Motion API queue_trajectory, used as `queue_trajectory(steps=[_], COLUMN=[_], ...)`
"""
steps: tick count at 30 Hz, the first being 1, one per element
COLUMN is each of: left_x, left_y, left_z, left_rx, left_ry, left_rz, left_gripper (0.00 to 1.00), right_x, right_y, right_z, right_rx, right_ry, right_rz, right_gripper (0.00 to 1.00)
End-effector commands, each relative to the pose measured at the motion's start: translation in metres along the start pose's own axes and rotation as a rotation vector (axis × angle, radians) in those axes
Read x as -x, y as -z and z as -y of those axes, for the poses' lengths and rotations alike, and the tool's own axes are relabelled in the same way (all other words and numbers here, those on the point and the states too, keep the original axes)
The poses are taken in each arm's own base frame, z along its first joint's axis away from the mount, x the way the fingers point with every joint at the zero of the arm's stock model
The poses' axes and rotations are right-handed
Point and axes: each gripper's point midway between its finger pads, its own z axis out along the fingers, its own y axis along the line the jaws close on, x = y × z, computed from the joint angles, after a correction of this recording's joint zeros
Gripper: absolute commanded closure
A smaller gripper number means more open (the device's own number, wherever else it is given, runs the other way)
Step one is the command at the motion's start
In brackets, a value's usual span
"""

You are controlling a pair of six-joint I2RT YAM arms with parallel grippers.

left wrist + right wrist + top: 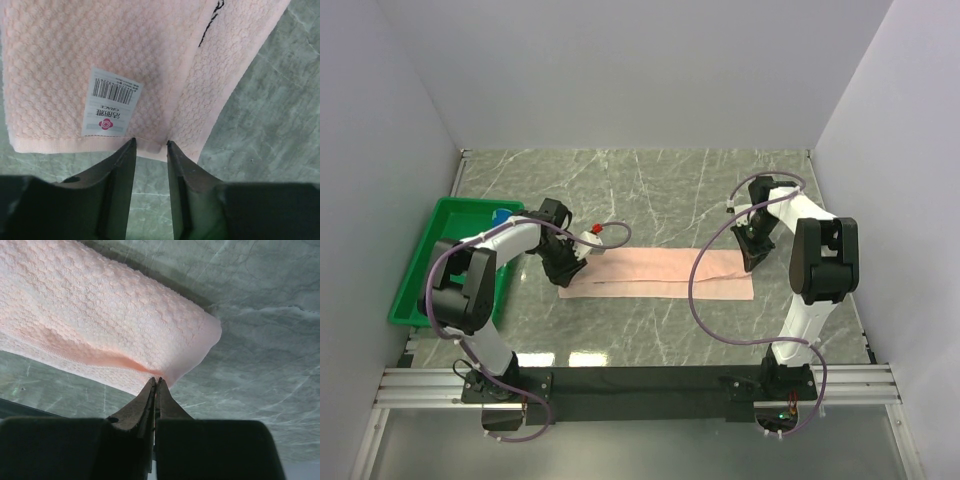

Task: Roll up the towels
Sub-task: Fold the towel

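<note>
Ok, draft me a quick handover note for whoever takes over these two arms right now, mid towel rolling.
Left gripper: part open, tips at the hem of the pink towel at its left end, beside the white tag; nothing clamped.
Right gripper: shut, seemingly pinching the towel's right end.
Towel: a long flat strip on the table, between the arms.
A blue thing shows in the green tray; too little is visible to identify it.
Done: pink towel laid out as a strip.
Left: rolling it; no roll has started.
</note>
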Motion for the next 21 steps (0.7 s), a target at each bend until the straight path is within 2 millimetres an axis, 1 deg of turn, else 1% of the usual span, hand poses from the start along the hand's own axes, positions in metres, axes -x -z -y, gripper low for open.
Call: queue_trajectory(steps=[1, 5, 10, 13, 14, 20, 21], left_x=[0.003, 0.001, 0.003, 0.007, 0.01, 0.019, 0.018], left_y=[-0.003, -0.004, 0.0, 0.007, 0.01, 0.033, 0.037], left_z=[-0.002, -0.002, -0.006, -0.007, -0.008, -0.007, -0.003], left_rx=[-0.004, 0.0, 0.013, 0.028, 0.033, 0.049, 0.042], left_ry=[-0.031, -0.029, -0.02, -0.019, -0.018, -0.033, -0.033], left_rz=[0.004, -0.003, 0.001, 0.014, 0.024, 0.049, 0.049], left_gripper=[0.65, 0.77, 0.85, 0.98, 0.99, 0.99, 0.99], right_x=[0.009, 0.01, 0.011, 0.011, 0.011, 0.014, 0.014], right_y=[0.005, 0.006, 0.006, 0.008, 0.008, 0.021, 0.024], right_z=[0.006, 0.006, 0.007, 0.007, 0.006, 0.003, 0.001], right_rx=[-0.013, -0.011, -0.018, -0.017, -0.016, -0.012, -0.01], right_ry=[-0.004, -0.004, 0.001, -0.002, 0.0, 0.01, 0.014], right_rz=[0.02, 0.019, 0.021, 0.026, 0.027, 0.062, 0.067], right_gripper=[1.0, 1.0, 1.0, 1.0, 1.0, 1.0, 1.0])
